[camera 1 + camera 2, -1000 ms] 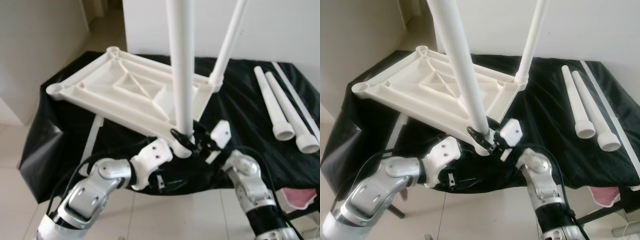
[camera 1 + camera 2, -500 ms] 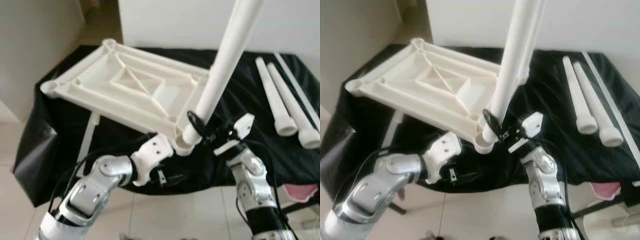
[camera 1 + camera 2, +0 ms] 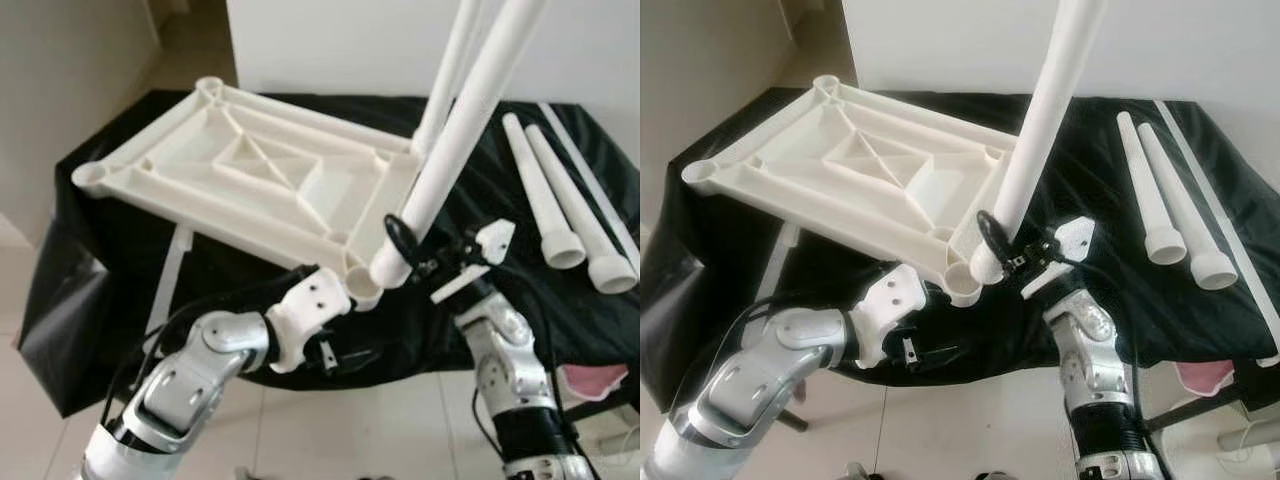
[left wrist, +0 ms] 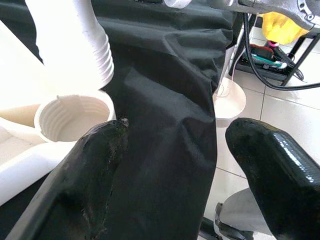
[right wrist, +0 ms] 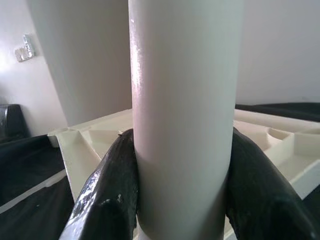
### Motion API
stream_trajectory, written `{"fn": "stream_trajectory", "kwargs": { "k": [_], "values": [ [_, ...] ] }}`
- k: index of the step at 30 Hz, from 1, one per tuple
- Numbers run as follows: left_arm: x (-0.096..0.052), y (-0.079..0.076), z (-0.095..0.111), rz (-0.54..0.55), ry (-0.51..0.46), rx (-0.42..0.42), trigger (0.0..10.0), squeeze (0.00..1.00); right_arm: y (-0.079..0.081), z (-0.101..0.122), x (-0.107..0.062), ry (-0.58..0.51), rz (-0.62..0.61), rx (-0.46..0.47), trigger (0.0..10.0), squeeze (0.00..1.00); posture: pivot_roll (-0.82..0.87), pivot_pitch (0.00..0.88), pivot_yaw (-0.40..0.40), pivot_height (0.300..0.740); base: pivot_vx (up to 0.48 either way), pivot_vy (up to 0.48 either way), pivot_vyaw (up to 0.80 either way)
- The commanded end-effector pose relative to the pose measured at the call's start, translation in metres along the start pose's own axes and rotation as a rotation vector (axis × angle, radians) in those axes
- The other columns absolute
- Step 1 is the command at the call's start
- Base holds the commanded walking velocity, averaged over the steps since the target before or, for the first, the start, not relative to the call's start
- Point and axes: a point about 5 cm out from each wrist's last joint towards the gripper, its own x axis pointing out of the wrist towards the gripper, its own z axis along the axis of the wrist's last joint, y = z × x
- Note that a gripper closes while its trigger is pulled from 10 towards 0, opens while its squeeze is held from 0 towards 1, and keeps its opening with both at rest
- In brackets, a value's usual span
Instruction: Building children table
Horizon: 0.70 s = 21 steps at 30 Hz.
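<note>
The white table top (image 3: pixel 250 175) lies upside down, tilted, on a black-covered table (image 3: pixel 500 180). My right gripper (image 3: pixel 400 236) is shut on a white leg (image 3: pixel 455 150) that leans up to the right. The leg's threaded end (image 4: pixel 95 55) hangs just above and beside the near corner socket (image 4: pixel 75 117), not inside it. In the right wrist view both fingers (image 5: pixel 107 195) clamp the leg (image 5: pixel 182 100). My left gripper (image 4: pixel 175 165) is open, low at the table's front edge, one finger (image 4: pixel 92 165) next to the socket. Another leg (image 3: pixel 452 65) stands in the far right corner.
Two spare legs (image 3: pixel 545 200) and a thin white strip of tape lie on the black cloth at the right. A white strip of tape shows under the table top. A pink object (image 3: pixel 592 382) sits low on the right. Pale tile floor (image 3: pixel 300 430) lies in front.
The leg stood upright over the near corner socket; now it leans up to the right with its end out of the socket. My right gripper has swung right with it.
</note>
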Motion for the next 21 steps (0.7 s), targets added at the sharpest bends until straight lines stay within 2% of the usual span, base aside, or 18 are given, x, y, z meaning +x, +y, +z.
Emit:
{"fn": "stream_trajectory", "kwargs": {
  "k": [1,11,14,17,19,20,21],
  "values": [
    [0.002,0.001,-0.002,0.034,0.002,-0.006,10.0,0.00,0.002,-0.005,0.001,0.069,0.023,0.037,10.0,0.00,0.00,0.098,-0.025,0.740,0.000,0.000,0.00],
    [0.005,0.005,0.001,0.063,-0.019,-0.010,10.0,0.00,0.025,-0.003,0.003,0.158,0.222,0.046,10.0,0.00,-0.01,0.096,-0.033,0.740,0.000,0.000,0.00],
    [0.006,0.010,0.003,0.105,-0.035,-0.012,10.0,0.00,0.016,0.006,0.006,0.134,0.163,0.042,10.0,0.00,-0.01,0.094,-0.034,0.740,0.000,0.000,0.00],
    [0.007,0.018,0.006,0.178,-0.053,0.003,10.0,0.00,-0.002,0.017,0.008,0.124,0.033,0.026,10.0,0.00,-0.01,0.092,-0.032,0.740,0.000,0.000,0.00],
    [0.007,0.018,0.006,0.178,-0.053,0.003,10.0,0.00,-0.002,0.017,0.008,0.124,0.033,0.026,10.0,0.00,-0.01,0.092,-0.032,0.740,0.000,0.000,0.00],
    [0.007,0.021,0.006,0.206,-0.056,0.006,10.0,0.00,-0.009,0.020,0.008,0.130,-0.032,-0.006,10.0,0.00,-0.01,0.092,-0.032,0.740,0.000,0.000,0.00],
    [0.007,0.021,0.006,0.206,-0.056,0.006,10.0,0.00,-0.009,0.020,0.008,0.130,-0.032,-0.006,10.0,0.00,-0.01,0.092,-0.032,0.740,0.000,0.000,0.00]
  ]
}}
